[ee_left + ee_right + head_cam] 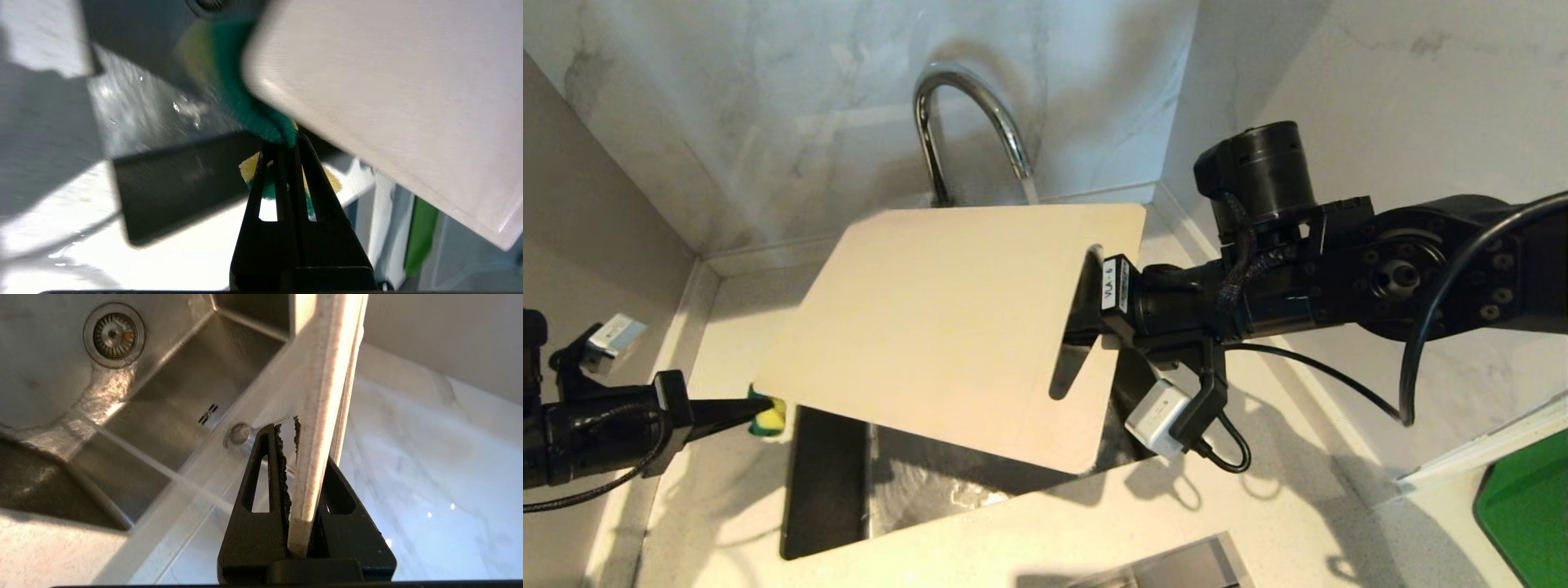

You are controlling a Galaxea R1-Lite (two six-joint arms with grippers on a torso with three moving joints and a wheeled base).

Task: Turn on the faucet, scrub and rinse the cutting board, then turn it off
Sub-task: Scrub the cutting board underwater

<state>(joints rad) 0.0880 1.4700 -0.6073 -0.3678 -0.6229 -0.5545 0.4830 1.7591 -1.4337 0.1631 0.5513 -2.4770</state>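
Nearest, the sink (833, 490) is sunk in the pale bench (1258, 506). Above it the right gripper (1086, 322) pinches the cutting board (947, 327) by its slotted end, tilted. The left gripper (756, 406) clamps a sponge (770, 418) at the board's left corner. Behind, the faucet (968, 122) runs water.

The cutting board (947, 327) is a large, thin, pale cream rectangle with rounded corners and a long handle slot near its right short end; it hangs tilted in the air above the sink, its far edge raised higher than its near edge. The faucet (968, 122), a shiny chrome gooseneck, arches behind it against the marble wall, its base hidden by the board
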